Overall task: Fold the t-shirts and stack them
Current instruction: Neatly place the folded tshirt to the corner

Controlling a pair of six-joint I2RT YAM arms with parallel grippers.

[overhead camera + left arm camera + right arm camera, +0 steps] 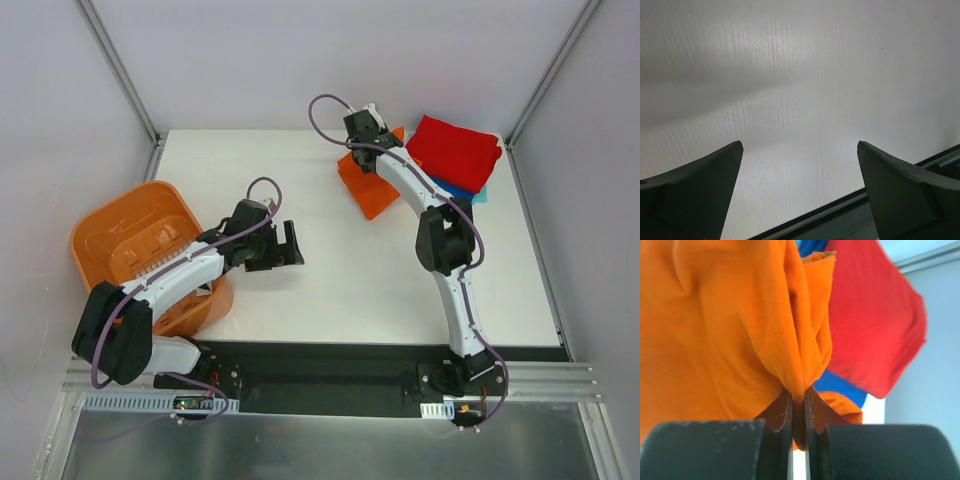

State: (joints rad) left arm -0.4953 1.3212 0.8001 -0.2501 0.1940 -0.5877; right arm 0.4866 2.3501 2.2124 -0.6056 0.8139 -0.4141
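**benchwatcher:** ok, where are we at with the right jaws?

**foldcrew:** We've got them squeezed almost flat together on a bunched fold of the soft orange t-shirt [730,315]. The cloth is pinched right between the two tips and billows out above them in the wrist view. From the top view, the rest of it lies on the white bench [380,280], spreading out from the jaws toward the arm bases.

**benchwatcher:** and the stack?

**foldcrew:** Just to the right of the right jaws we see the folded red t-shirt [455,148]. It's sitting on a blue t-shirt [457,187], with a sliver of pale turquoise cloth [483,196] peeking out at the edge. In the wrist view, the red fills the space right of the pinch, with a bit of blue under it. We can't tell if the orange one touches the stack, because the right arm [440,235] is in the way.

**benchwatcher:** left side?

**foldcrew:** The left jaws are spread wide and holding nothing. We only see bare bench between the two dark fingers [695,195]. They're well apart from the orange shirt. The rounded orange plastic basket [125,235] sits behind those jaws, and the left arm [170,275] crosses its rim.
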